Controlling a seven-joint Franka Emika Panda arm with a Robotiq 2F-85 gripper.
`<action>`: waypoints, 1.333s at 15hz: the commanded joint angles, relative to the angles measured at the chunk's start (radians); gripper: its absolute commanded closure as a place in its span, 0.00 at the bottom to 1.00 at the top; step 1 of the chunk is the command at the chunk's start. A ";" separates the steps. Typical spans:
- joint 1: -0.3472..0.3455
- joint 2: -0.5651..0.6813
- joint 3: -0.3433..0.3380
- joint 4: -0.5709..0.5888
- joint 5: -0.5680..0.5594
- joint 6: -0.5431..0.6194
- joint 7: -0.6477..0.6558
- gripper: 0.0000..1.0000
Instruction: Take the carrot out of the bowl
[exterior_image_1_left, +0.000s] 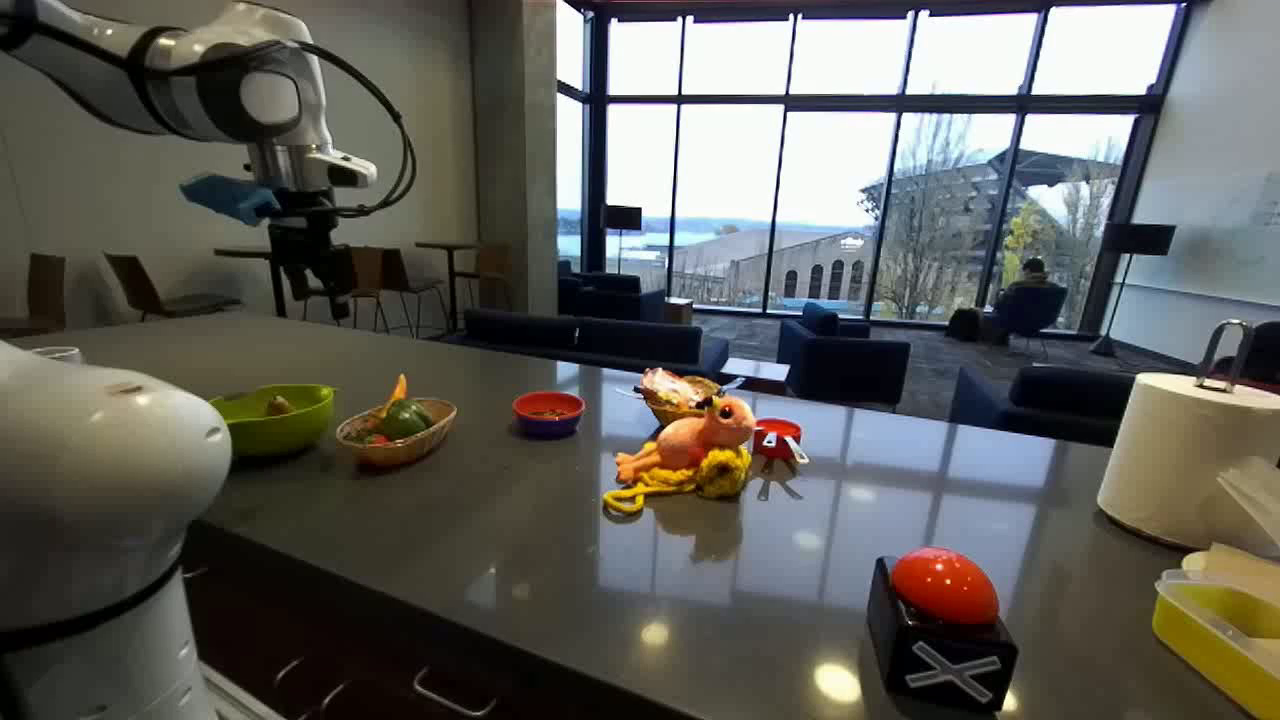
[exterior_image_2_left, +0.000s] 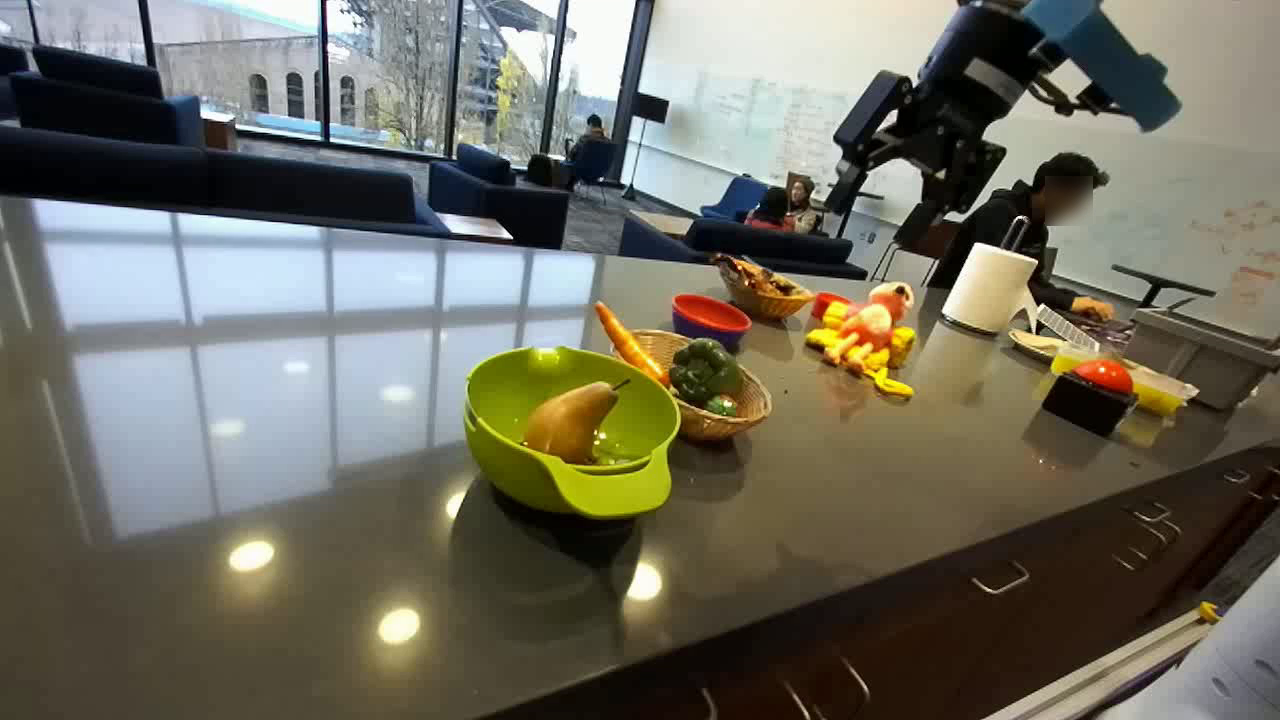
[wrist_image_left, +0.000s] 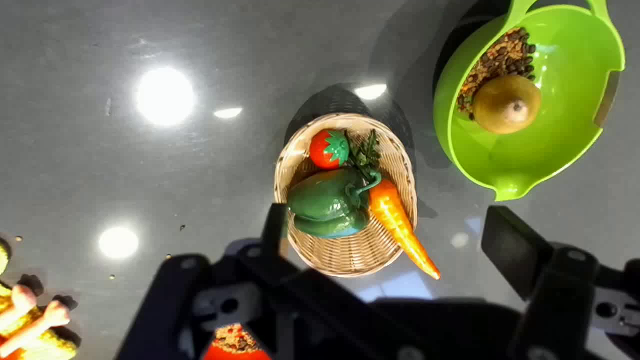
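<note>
The carrot (wrist_image_left: 400, 222) is orange and slim. It lies in a woven wicker bowl (wrist_image_left: 345, 257), its tip sticking out over the rim. In the wrist view a green pepper and a red strawberry-like piece lie beside it. In both exterior views the carrot (exterior_image_1_left: 400, 388) (exterior_image_2_left: 632, 345) pokes up above the wicker bowl's rim (exterior_image_1_left: 425, 447) (exterior_image_2_left: 735, 425). My gripper (wrist_image_left: 395, 240) is open and empty, with its fingers wide apart in the wrist view. It hangs high above the counter in both exterior views (exterior_image_1_left: 320, 297) (exterior_image_2_left: 880, 210), apart from the carrot.
A lime-green bowl (wrist_image_left: 560, 135) with a pear (wrist_image_left: 507, 105) stands close beside the wicker bowl. A red and purple bowl (exterior_image_2_left: 710, 325), a plush toy (exterior_image_1_left: 690, 445) and another basket (exterior_image_2_left: 765, 295) stand further along the counter. A red button (exterior_image_1_left: 945, 585) and paper towel roll (exterior_image_1_left: 1190, 460) are farther off.
</note>
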 joint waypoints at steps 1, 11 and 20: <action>-0.001 0.000 0.000 0.003 0.000 -0.003 0.000 0.00; -0.002 0.087 0.011 0.003 0.000 0.089 -0.017 0.00; 0.056 0.384 0.021 0.071 -0.021 0.351 -0.159 0.00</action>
